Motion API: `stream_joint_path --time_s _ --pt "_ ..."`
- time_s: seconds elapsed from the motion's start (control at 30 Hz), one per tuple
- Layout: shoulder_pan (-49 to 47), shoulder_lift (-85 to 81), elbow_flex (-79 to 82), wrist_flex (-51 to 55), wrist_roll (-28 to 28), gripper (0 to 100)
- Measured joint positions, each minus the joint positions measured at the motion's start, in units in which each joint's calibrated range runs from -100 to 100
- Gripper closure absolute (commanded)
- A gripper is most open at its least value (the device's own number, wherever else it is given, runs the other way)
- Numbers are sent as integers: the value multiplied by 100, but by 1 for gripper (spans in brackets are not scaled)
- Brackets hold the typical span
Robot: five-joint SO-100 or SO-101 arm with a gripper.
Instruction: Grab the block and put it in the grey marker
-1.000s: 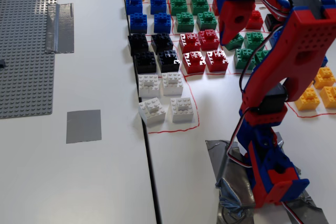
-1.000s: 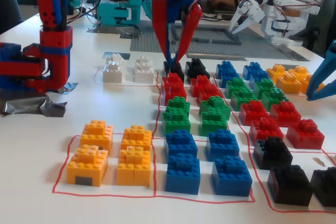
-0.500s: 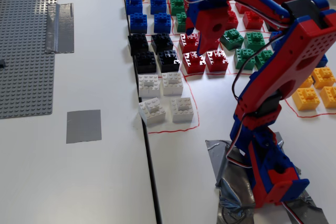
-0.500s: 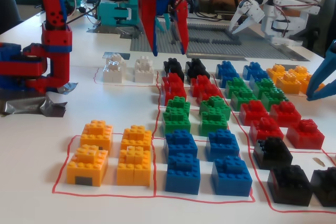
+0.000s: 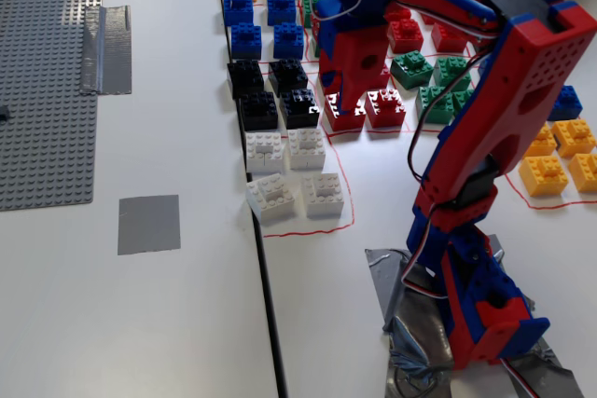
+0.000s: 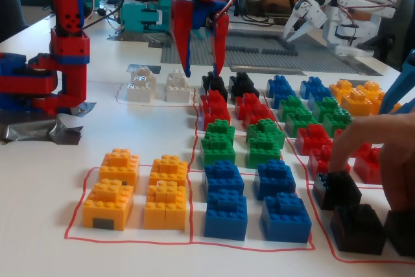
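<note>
Several black bricks (image 5: pixel 298 107) sit in a group between the blue and white bricks; they also show in the other fixed view (image 6: pixel 214 85). My red-and-blue gripper (image 6: pixel 202 72) hangs open and empty just above the black bricks nearest the white ones, fingers pointing down. In a fixed view the gripper (image 5: pixel 341 115) appears beside that group, over the red bricks. The grey marker (image 5: pixel 149 224) is a flat dark-grey patch on the left table, bare; it also shows just behind the white bricks (image 6: pixel 133 68).
White bricks (image 5: pixel 284 174), red bricks (image 5: pixel 384 107), and blue, green and orange groups crowd the right table. A studded baseplate (image 5: pixel 47 72) and silver tape strip (image 5: pixel 104 48) lie left. A person's hand (image 6: pixel 382 154) touches more black bricks (image 6: pixel 337 189).
</note>
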State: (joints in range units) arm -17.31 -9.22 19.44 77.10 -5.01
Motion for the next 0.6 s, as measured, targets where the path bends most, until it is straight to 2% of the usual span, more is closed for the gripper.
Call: stream_joint_path --time_s 0.3,0.43,0.6 --pt "-146 467 -363 -105 -49 78" --pt "-146 668 -545 -105 -98 73" --pt "-220 826 -636 -121 -112 76"
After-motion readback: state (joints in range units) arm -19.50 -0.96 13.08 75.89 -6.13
